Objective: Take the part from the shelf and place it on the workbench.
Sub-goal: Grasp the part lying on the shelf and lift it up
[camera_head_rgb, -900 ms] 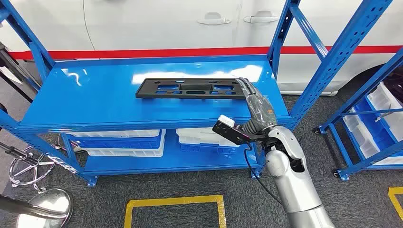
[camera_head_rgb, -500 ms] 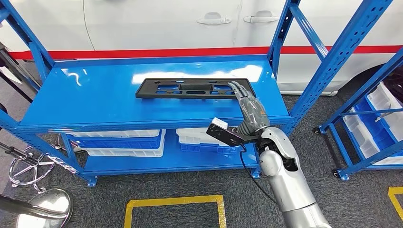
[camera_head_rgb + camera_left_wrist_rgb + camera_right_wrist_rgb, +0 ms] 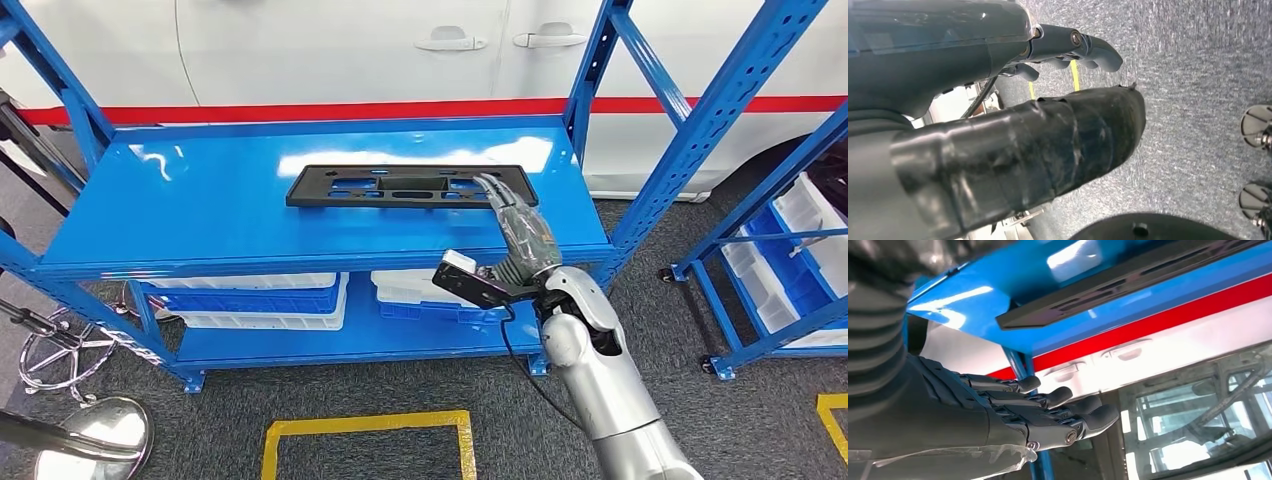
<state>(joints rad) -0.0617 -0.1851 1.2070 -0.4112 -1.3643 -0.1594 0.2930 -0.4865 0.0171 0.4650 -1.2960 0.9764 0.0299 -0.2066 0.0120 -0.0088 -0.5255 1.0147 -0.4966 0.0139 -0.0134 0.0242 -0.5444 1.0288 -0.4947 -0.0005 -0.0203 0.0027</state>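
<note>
The right hand [image 3: 517, 228], fingers extended and holding nothing, has slid leftward over the right end of the black part [image 3: 410, 185], which lies flat near the back right corner of the blue shelf [image 3: 200, 200]; a grasp looks imminent.

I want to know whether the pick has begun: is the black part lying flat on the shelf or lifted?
Flat: the black part lies on the blue shelf; the right hand reaches over its end, fingers extended.

Left hand [image 3: 1013, 125] empty, fingers [image 3: 1088, 47] loosely extended above grey carpet [image 3: 1193, 100]
</note>
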